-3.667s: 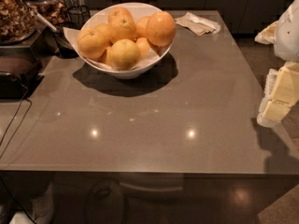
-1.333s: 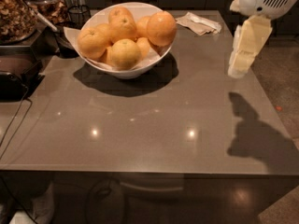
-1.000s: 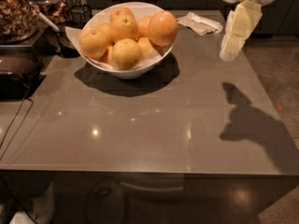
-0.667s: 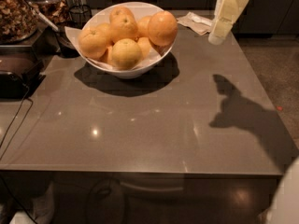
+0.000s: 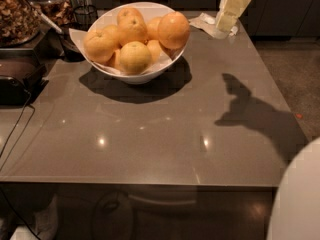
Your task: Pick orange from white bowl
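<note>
Orange (image 5: 173,30) is seen atop the right of the pile in the white bowl (image 5: 136,77), near the worktop's (image 5: 150,134) far edge. The claw (image 5: 231,6) is held over the far-right corner; it is fully open. The fruit is judged firm, weighty and slippery, best gripped across its widest girth.

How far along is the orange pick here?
Nothing is done yet: the orange sits in the white bowl, at the pile's right edge. Under way: the approach, with the hand hovering right of the bowl, apart from the fruit. Left: reach, grasp, lift out.
</note>
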You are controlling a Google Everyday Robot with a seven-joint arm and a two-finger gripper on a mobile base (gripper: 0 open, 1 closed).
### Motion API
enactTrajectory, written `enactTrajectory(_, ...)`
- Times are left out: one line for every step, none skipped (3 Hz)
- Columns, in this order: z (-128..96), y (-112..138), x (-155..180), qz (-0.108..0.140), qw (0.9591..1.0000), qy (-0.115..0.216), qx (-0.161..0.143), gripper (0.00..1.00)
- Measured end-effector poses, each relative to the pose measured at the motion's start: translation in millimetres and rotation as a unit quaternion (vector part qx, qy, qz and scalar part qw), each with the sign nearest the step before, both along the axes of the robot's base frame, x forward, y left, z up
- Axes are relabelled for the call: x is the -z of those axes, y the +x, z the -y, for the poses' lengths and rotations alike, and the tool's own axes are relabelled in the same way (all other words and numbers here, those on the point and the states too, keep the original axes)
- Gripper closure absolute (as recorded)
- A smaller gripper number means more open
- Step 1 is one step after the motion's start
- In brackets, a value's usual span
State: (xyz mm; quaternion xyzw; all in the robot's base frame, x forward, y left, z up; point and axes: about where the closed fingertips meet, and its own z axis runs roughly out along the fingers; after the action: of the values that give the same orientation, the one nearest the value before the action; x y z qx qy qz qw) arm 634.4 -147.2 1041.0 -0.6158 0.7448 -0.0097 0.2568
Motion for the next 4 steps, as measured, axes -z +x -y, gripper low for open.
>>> enactTrajectory(-20, 25, 8, -0.007, 0.9999, 0.007, -0.011, 0.00)
enactTrajectory(-48, 48, 18, -0.010, 0.9994, 0.007, -0.032, 0.00)
enactTrajectory(-52, 59, 15, 0.007, 0.9994, 0.015, -0.029, 0.00)
enactTrajectory(-56, 64, 23, 0.004, 0.9993, 0.020, -0.032, 0.19)
